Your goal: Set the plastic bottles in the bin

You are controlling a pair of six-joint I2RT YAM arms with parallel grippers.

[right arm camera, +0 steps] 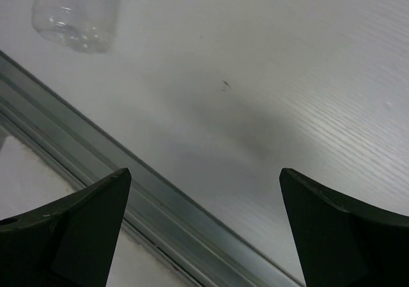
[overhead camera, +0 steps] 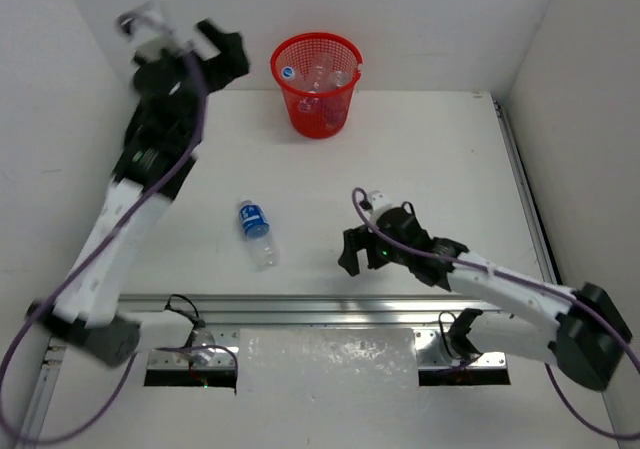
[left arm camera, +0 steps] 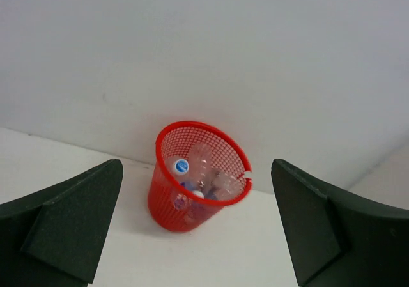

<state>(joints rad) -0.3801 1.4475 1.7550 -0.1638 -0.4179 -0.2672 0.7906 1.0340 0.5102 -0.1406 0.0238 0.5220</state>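
Observation:
The bin (overhead camera: 316,109) is a red mesh basket at the back of the table, and clear plastic bottles (overhead camera: 322,77) lie inside it. One more bottle (overhead camera: 256,233), blue-labelled with a white cap, lies on the table in front of it. My left gripper (overhead camera: 228,54) hangs raised to the left of the bin, open and empty. Its wrist view looks down at the bin (left arm camera: 167,205) and the bottles (left arm camera: 199,169) in it. My right gripper (overhead camera: 357,255) is open and low over the table, right of the lying bottle, whose clear base (right arm camera: 77,12) shows at the top left.
An aluminium rail (right arm camera: 128,178) runs along the table's near edge, under the right gripper (right arm camera: 204,236). White walls enclose the table at the back and on both sides. A second rail (overhead camera: 522,174) runs along the right edge.

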